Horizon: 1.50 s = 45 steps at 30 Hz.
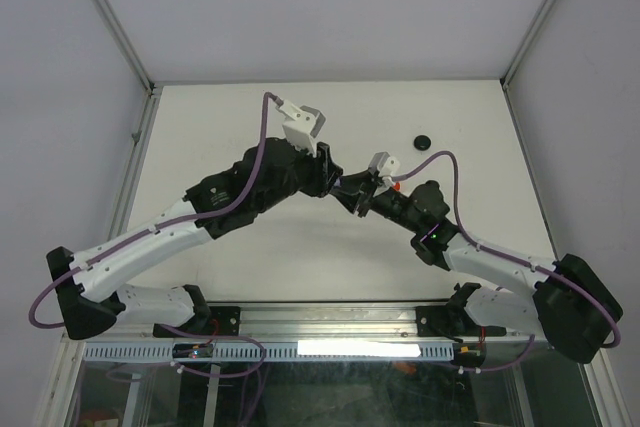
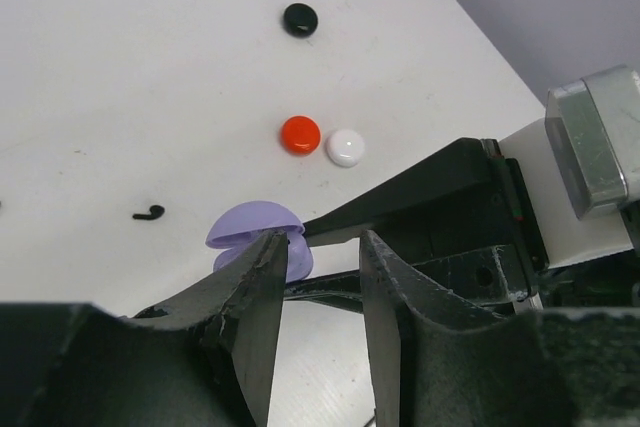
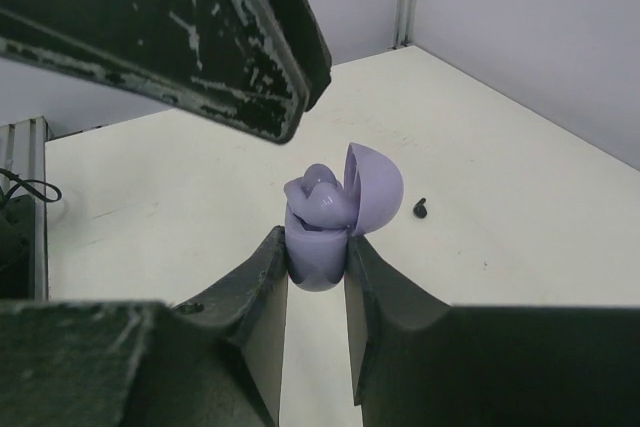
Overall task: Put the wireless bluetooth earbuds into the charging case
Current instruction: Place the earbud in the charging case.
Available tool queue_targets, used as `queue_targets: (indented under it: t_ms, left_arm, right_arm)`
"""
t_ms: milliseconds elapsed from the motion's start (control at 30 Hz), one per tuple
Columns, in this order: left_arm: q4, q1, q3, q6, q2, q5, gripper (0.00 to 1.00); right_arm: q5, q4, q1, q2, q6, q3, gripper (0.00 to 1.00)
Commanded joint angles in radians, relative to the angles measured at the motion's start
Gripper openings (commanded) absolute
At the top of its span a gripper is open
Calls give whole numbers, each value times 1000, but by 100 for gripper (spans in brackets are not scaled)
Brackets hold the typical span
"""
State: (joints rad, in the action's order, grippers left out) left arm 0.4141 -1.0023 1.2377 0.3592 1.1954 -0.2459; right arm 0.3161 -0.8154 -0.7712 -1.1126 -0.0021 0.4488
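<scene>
While right pincer (image 3: 315, 244) clamps the open lilac case (image 3: 372, 187), a lilac bud (image 3: 320, 197) sits in it.
Just above it, left pincer (image 2: 322, 242) hangs with jaws apart; black bud (image 3: 420, 208) lies on the table beyond.

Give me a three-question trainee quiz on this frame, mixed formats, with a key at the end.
1. True or false: the lilac case is closed.
2. Which gripper clamps that case? A, the left one; B, the right one; C, neither.
3. Fill in: the loose earbud lying on the table is ____ in colour.

Key: 1 false, it stands open. 2 B, the right gripper pinches its base. 3 black.
</scene>
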Motion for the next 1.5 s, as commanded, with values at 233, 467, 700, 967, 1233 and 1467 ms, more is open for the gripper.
queue_targets:
  t_ms: [233, 467, 700, 967, 1233, 1467]
  left_arm:
    - [132, -95, 120, -39, 93, -268, 33]
    - [134, -98, 131, -46, 120, -269, 33]
    - [134, -98, 152, -55, 142, -254, 34]
    - [147, -98, 157, -48, 159, -255, 33]
    - [173, -98, 158, -32, 167, -260, 31]
    - [187, -99, 146, -17, 159, -277, 32]
  right_arm:
    - [-36, -34, -7, -8, 20, 40, 0]
    - [-24, -34, -9, -1, 19, 35, 0]
    - [-15, -35, -9, 0, 17, 36, 0]
    - [-18, -34, -10, 5, 14, 33, 0]
    - [-15, -37, -10, 1, 16, 35, 0]
    - [-12, -40, -10, 6, 17, 33, 0]
